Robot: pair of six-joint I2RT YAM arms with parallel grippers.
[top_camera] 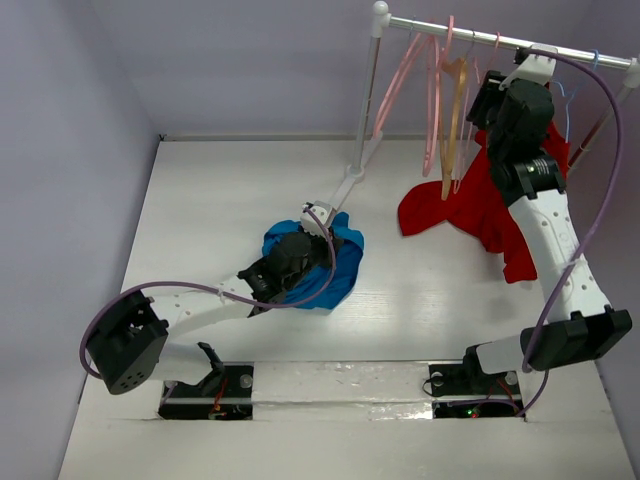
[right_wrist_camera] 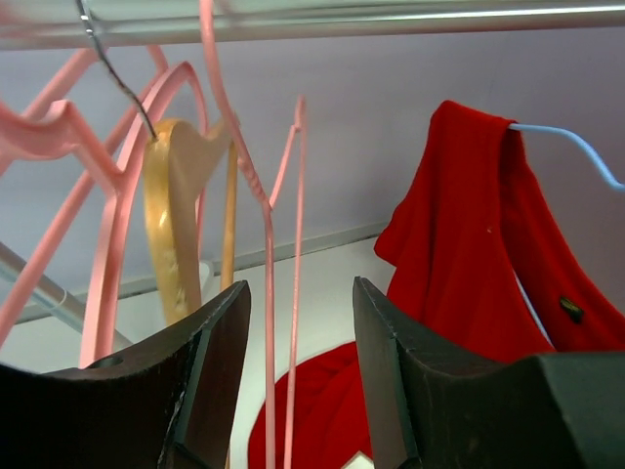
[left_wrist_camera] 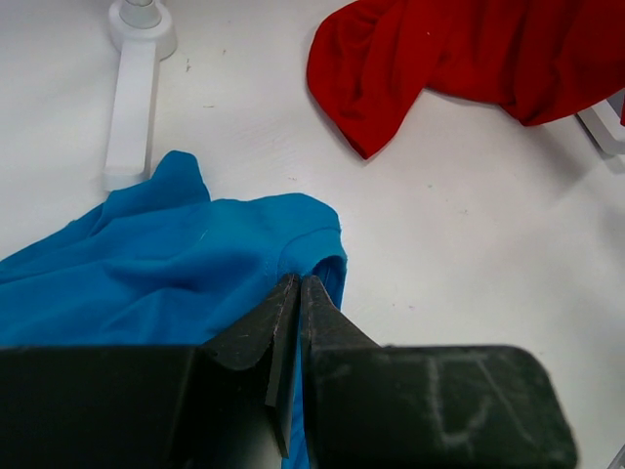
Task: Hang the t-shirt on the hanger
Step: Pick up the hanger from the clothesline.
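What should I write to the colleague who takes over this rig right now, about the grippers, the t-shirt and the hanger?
Left gripper: jaws shut on an edge of the t-shirt, which lies bunched on the table.
Right gripper: jaws open around the pink hanger, which hangs on the rail.
Done: t-shirt gripped.
Left: grip the hanger, dress it with the t-shirt.

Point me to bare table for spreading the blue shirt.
Widest: far-left table, between the left wall and rack foot. Narrower: between t-shirt and red garment. Crowded: under the rail, hangers and right arm.
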